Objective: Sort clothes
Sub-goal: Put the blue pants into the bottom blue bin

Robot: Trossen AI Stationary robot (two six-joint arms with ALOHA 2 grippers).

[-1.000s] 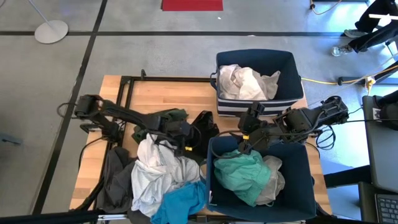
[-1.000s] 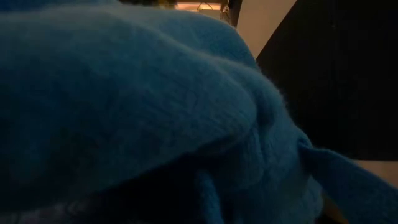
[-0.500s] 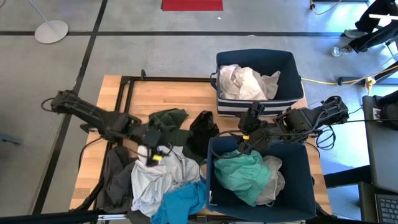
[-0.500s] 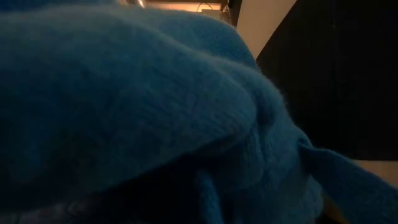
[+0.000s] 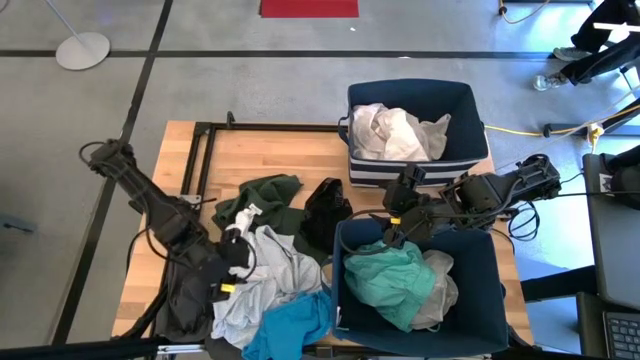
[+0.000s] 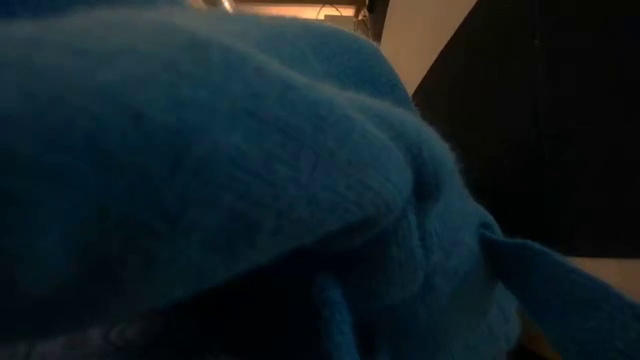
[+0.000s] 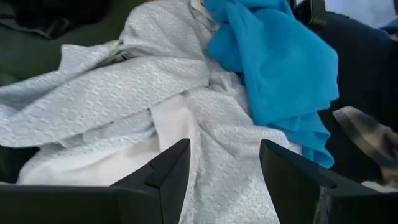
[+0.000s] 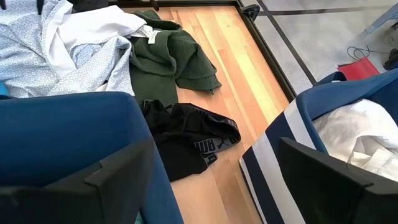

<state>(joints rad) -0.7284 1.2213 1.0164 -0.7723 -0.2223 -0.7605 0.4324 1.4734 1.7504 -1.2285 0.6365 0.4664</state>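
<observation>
clothes (image 5: 265,280) heaped on table (image 5: 260,150) | two bins (image 5: 410,125) right of heap

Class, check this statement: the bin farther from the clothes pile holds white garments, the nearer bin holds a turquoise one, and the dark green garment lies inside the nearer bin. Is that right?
Not quite. The dark green garment lies on the table, outside both bins, as the high view shows. The rest stands: white garments fill the farther bin, and the turquoise garment is in the nearer bin.
</observation>
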